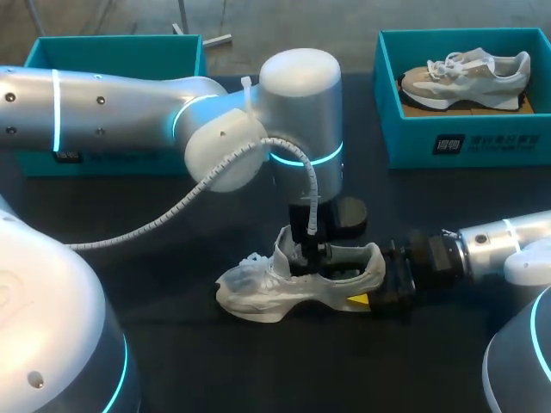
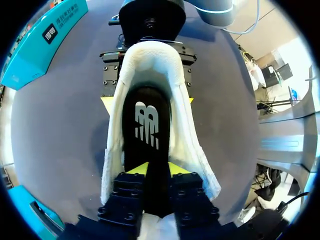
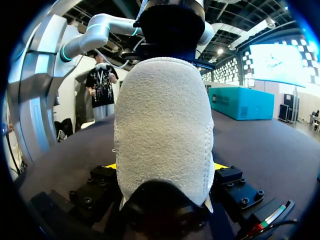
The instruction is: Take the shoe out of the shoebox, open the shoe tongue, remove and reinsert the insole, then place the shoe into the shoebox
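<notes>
Fingers (image 2: 136, 169) of the left gripper (image 2: 157, 172) are being closed above the black insole (image 2: 147, 120), which is lying flat beneath them, while those of the right gripper (image 3: 166, 166) are being clamped on the heel of the white shoe (image 1: 275, 291) from both sides. Everything is being carried by the dark table (image 1: 172, 292). Seen from above, one teal shoebox (image 1: 112, 39) is being partly hidden by the left arm at ten o'clock. A second teal shoebox (image 1: 413, 142), at two o'clock, is being occupied by a beige shoe (image 1: 469, 77). The white shoe is being held outside both boxes, on its sole near six o'clock from the table's middle, toe toward nine o'clock and heel toward three. Its mouth is being occupied from above by the left gripper, and most of the insole is being shown lying along the inside of the shoe. The insole step is being judged the one in hand; whether the insole is being drawn out or seated back cannot be told. For a clean result, the heel is best being braced firmly by the right gripper while the insole is being guided along the shoe's length and upward. That way the shoe is not being dragged and the insole is not being folded against the tongue.
</notes>
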Tool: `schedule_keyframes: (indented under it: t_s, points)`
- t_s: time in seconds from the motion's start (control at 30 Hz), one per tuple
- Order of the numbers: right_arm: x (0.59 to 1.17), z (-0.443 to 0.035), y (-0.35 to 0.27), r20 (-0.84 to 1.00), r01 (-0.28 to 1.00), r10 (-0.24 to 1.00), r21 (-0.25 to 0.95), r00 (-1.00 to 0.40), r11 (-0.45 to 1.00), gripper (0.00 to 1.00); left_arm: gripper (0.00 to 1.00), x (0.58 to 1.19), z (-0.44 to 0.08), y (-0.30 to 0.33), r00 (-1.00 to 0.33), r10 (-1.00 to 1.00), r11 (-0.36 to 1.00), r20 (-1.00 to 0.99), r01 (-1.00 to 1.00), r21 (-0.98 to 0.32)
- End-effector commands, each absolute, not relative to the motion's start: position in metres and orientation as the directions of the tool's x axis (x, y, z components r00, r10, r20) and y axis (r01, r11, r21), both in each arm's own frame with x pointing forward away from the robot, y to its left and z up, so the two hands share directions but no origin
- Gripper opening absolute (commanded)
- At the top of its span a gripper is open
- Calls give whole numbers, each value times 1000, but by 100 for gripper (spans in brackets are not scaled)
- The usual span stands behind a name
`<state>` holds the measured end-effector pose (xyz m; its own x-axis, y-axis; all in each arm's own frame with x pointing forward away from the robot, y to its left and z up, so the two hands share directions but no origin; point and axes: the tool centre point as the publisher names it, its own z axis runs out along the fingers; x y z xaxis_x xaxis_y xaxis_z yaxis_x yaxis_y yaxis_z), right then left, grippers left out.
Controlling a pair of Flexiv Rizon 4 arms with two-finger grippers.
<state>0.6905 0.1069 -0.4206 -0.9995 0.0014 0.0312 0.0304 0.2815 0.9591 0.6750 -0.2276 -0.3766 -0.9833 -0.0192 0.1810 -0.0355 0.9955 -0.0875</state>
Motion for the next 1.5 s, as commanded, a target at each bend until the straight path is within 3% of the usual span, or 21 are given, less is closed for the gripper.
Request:
schedule_keyframes:
  t_s: [0.03, 0.57, 0.87, 1.03, 1.5]
  points:
    - [691, -422, 109, 31, 30, 3, 958, -1000, 285, 0, 18, 681, -376, -228, -976, -13, 994, 215, -36, -102]
    - [691, -422, 109, 31, 30, 3, 958, -1000, 285, 0, 20, 674, -369, -230, -972, 22, 994, 232, -4, -113]
    - [691, -422, 109, 31, 30, 3, 958, -1000, 285, 0, 13, 674, -390, -230, -976, 26, 996, 214, 7, -92]
    - [691, -422, 109, 31, 30, 3, 958, -1000, 285, 0, 25, 668, -393, -227, -980, 51, 995, 195, 34, -90]
    - [691, -422, 109, 31, 30, 3, 958, -1000, 285, 0, 28, 664, -407, -224, -992, 59, 996, 109, 52, -71]
